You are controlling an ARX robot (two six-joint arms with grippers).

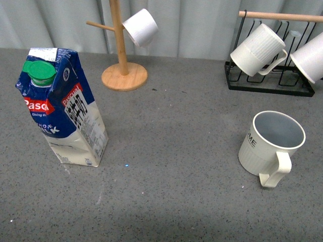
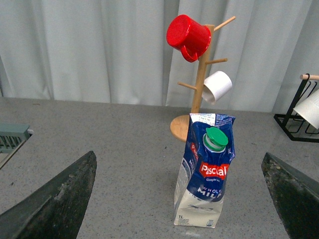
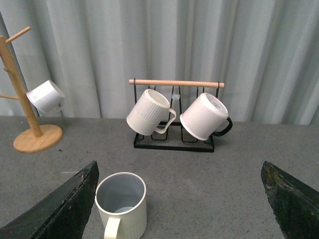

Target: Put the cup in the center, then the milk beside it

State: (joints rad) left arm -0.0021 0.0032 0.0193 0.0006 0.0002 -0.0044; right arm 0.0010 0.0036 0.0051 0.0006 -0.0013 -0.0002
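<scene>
Grey speckled tabletop (image 1: pixel 166 201) is carrying everything, and its center (image 1: pixel 171 146) is lying bare between the two task things, so I am judging that nothing is placed yet. The cup (image 1: pixel 271 143), cream-white with dark lettering near the rim, is standing upright on the robot's right side. Its mouth is facing up and its loop handle is pointing toward the robot, which is probably making it handy for the right arm. The milk carton (image 1: pixel 63 108) is standing on the left side, well apart from the cup, with its green cap (image 1: pixel 40 72) facing front. Its body is looking creased and leaning a little, so a hard squeeze is risking a buckle or a tip. In the left wrist view the left tool (image 2: pixel 178 155) is hanging wide open and holding nothing, the carton sitting ahead between its fingers (image 2: pixel 55 199), untouched. The right tool (image 3: pixel 179 164) is likewise spreading wide and empty, with the cup showing near one finger but apart from it. Each arm is facing its own thing, fitting the order of cup first, milk after. At the back the wooden mug tree (image 1: pixel 123 70) is carrying a small plain white cup (image 1: pixel 141 27) and, in the left wrist view, a red mug (image 2: pixel 188 36). The black wire rack (image 1: pixel 272 83) is hanging a ribbed white mug (image 1: pixel 257 50) and a second white mug (image 1: pixel 310 55). These are distractors only.
</scene>
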